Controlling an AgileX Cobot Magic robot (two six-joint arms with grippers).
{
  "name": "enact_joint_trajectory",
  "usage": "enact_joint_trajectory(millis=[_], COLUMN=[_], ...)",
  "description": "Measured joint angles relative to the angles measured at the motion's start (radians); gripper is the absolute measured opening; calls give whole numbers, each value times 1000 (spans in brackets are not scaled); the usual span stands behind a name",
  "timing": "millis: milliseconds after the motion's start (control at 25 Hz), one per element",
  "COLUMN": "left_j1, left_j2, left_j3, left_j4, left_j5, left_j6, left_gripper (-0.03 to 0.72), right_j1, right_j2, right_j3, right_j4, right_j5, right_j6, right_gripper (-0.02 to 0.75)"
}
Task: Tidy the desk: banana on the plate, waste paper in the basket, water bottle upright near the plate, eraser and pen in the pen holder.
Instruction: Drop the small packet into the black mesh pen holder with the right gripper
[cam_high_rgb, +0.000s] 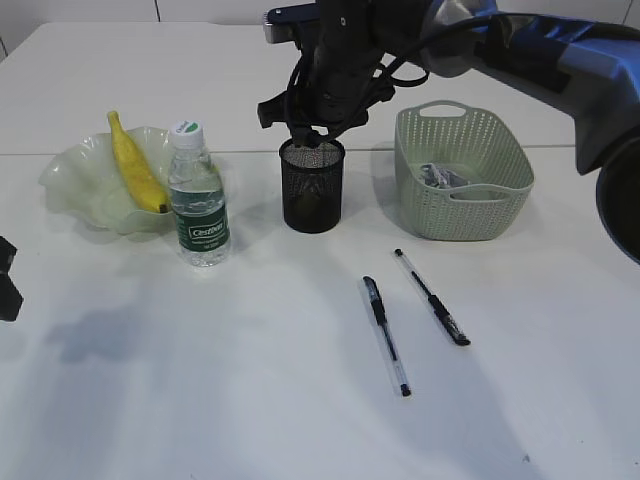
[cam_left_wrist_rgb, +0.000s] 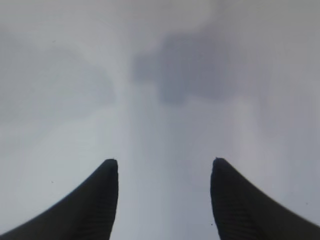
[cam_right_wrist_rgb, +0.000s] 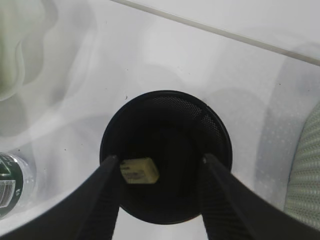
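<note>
Right end effector (cam_right_wrist_rgb: 157, 160): spread above the pen holder (cam_right_wrist_rgb: 165, 155), eraser (cam_right_wrist_rgb: 139, 170) loose inside. Left end effector (cam_left_wrist_rgb: 164, 165): spread, empty. Banana (cam_high_rgb: 135, 165) on plate (cam_high_rgb: 70, 170); bottle (cam_high_rgb: 198, 195) upright beside it; two pens (cam_high_rgb: 386, 335) on desk (cam_high_rgb: 250, 380).

Right tool (cam_right_wrist_rgb: 157, 162) pointing down at a slant, jaws parted, left tool (cam_left_wrist_rgb: 164, 165) parted, empty
</note>
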Motion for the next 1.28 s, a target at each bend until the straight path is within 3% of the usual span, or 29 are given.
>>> enact_joint_trajectory(millis=[360,600,760,1040,1280], left_j1=[0,0,0,0,0], left_j2=[0,0,0,0,0], left_j3=[0,0,0,0,0], left_j4=[0,0,0,0,2], left_j5=[10,13,13,39,77], left_j6=[0,0,0,0,0], left_gripper=[414,412,412,412,411], right_j1=[0,0,0,0,0], right_j2=[-2,-49,-66,-75,-191], right_j3=[0,0,0,0,138], right_j4=[0,5,50,149,165], right_j5=[19,159,277,295,295], right_j6=[0,0,0,-60,-108], right_gripper=[389,389,390,389,389])
